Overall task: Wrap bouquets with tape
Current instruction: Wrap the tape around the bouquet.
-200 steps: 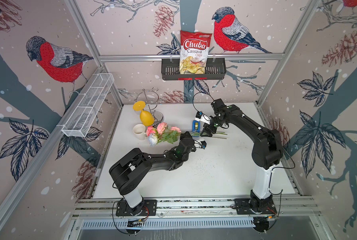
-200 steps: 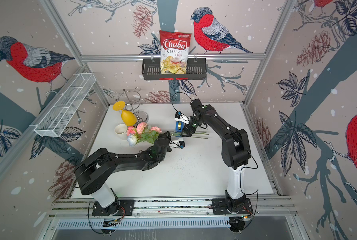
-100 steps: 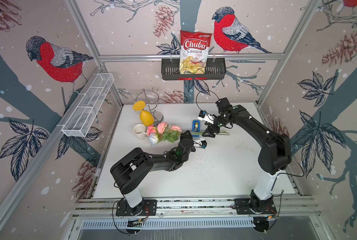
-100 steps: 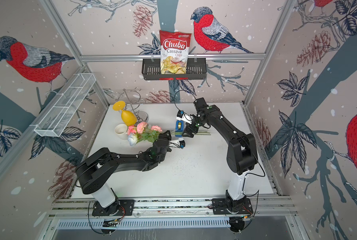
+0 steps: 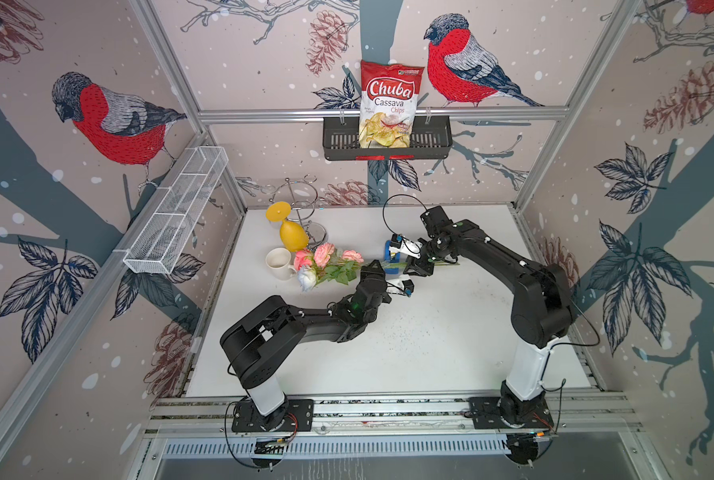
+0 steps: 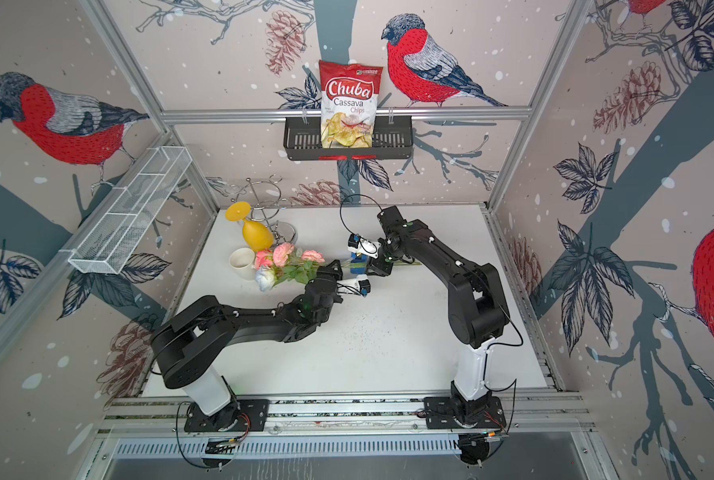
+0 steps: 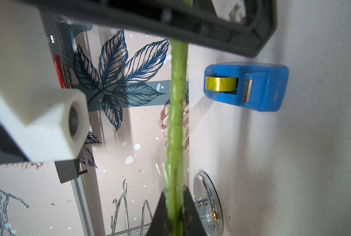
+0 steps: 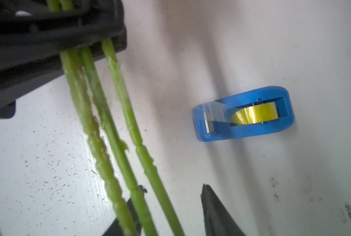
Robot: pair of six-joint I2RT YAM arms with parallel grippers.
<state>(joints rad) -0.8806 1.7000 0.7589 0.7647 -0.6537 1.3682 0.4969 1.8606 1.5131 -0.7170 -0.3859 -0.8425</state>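
The bouquet (image 5: 326, 264) (image 6: 289, 262), pink roses, a white bloom and green leaves, lies left of centre on the table. My left gripper (image 5: 374, 268) (image 6: 333, 268) (image 7: 174, 190) is shut on the green stems (image 7: 176, 102) just past the leaves. The stems (image 8: 109, 122) run on to my right gripper (image 5: 419, 268) (image 6: 378, 268) (image 8: 171, 186), whose jaws stand apart around them, one finger (image 8: 211, 204) clear of the stems. The tape (image 7: 220, 83) (image 8: 252, 115) sits in its blue dispenser (image 5: 390, 259) (image 6: 357, 266) just behind the stems, between both grippers.
A white mug (image 5: 278, 262), a tipped orange glass (image 5: 293, 235) and a chrome wire rack (image 5: 301, 199) stand at the back left. A chips bag (image 5: 388, 104) sits in a black wall basket. A white wire basket (image 5: 176, 212) hangs on the left wall.
The right arm has swung its elbow out to the right and its gripper has shifted slightly along the stems. The left arm and the bouquet have stayed put.
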